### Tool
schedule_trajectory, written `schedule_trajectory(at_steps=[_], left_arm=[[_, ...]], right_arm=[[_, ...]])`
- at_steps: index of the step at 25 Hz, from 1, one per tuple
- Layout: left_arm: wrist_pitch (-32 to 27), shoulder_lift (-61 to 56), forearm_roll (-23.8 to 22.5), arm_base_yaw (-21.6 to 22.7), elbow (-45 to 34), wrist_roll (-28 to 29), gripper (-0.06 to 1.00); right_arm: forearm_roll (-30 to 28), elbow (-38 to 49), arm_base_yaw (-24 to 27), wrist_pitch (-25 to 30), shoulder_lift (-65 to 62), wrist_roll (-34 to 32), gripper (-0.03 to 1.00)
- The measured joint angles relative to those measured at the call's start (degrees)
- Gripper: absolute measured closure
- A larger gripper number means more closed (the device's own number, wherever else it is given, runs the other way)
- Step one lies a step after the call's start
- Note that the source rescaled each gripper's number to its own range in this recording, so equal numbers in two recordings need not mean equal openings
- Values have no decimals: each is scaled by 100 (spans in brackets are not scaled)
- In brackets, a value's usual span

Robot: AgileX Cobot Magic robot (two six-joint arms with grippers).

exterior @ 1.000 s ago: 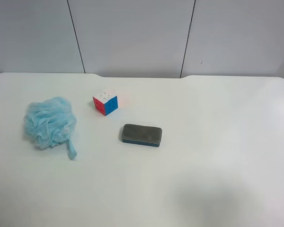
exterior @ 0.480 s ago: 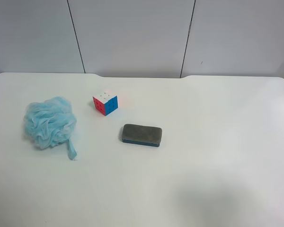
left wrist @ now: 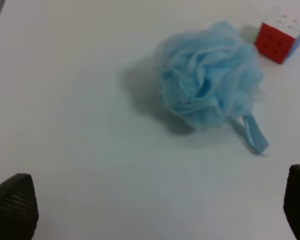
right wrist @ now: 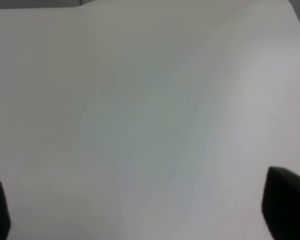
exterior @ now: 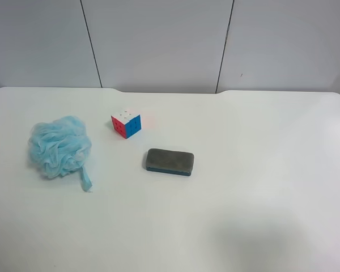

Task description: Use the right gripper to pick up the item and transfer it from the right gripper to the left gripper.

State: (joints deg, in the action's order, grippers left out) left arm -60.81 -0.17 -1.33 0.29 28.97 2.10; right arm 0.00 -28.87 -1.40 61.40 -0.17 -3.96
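The light-blue mesh bath pouf (exterior: pixel 59 146) lies on the white table (exterior: pixel 255 147) at the exterior high view's left, its blue ribbon loop (exterior: pixel 86 180) trailing toward the front. It also shows in the left wrist view (left wrist: pixel 210 87), well ahead of my open left gripper (left wrist: pixel 155 205), whose black fingertips (left wrist: pixel 12 205) sit wide apart. My right gripper (right wrist: pixel 150 207) is open over bare table, with only its black fingertips (right wrist: pixel 285 200) showing. Neither arm shows in the exterior high view.
A small colourful puzzle cube (exterior: pixel 126 123) stands behind and right of the pouf; it also shows in the left wrist view (left wrist: pixel 281 35). A grey-and-blue eraser block (exterior: pixel 169 161) lies near the table's middle. A grey panelled wall (exterior: pixel 158 39) runs behind the table.
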Motion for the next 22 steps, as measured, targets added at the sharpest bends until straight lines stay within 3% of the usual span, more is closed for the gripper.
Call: schedule_trajectory(at_steps=[22], left_arm=[[0,0,0,70,0,0,-6]], right_arm=[[0,0,0,0,0,0,-3]])
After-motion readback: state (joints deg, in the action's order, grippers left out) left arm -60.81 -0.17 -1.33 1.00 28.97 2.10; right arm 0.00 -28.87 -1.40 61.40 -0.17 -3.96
